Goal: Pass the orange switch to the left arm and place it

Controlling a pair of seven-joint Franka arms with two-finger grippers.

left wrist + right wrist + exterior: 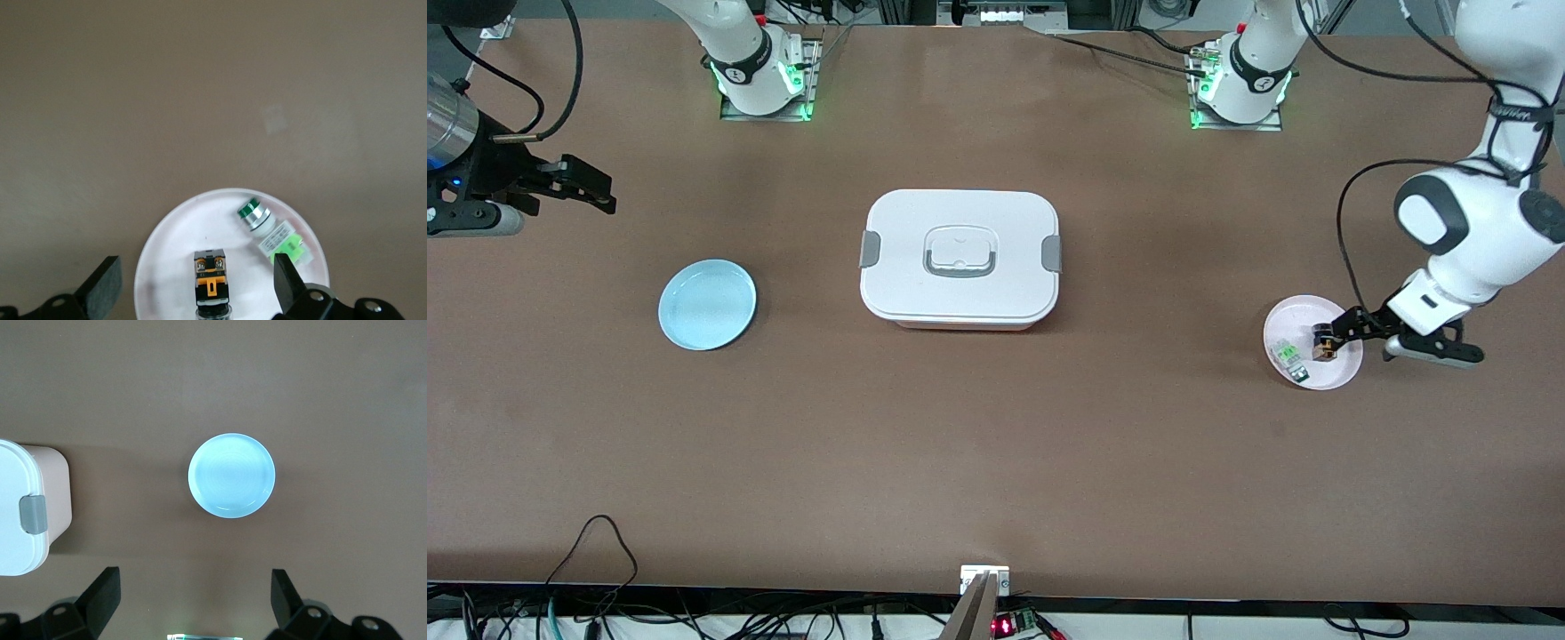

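Counter [996, 462]: big brown top, mostly bare, with loads of open room on the strip nearest the front camera. Cables hang along that edge, so I'd stay off it.

Box [960, 259]: white lidded tub parked dead centre, right between the two plates. It's the tallest thing around, so I'd guess a handover has to go up over it or swing round on the camera side.

Blue plate [707, 304]: sits toward the right arm's end, nothing on it.

Pink plate [1291, 313]: toward the left arm's end, holding two small parts just beside each other.

Right hand [596, 188]: fingers spread, holding nothing, waiting above the counter's edge at its own end.

Left hand [197, 293]: fingers spread wide, well above the pink plate, clear of the target and not pinching it.

Green-and-clear part [270, 233]: close neighbour, easy to bump.

Orange switch [212, 277]: lying on the pink plate. Looks like light, rigid plastic, likely a bit slick. I'd grab across the flat sides of the blocky black body, not the round end.
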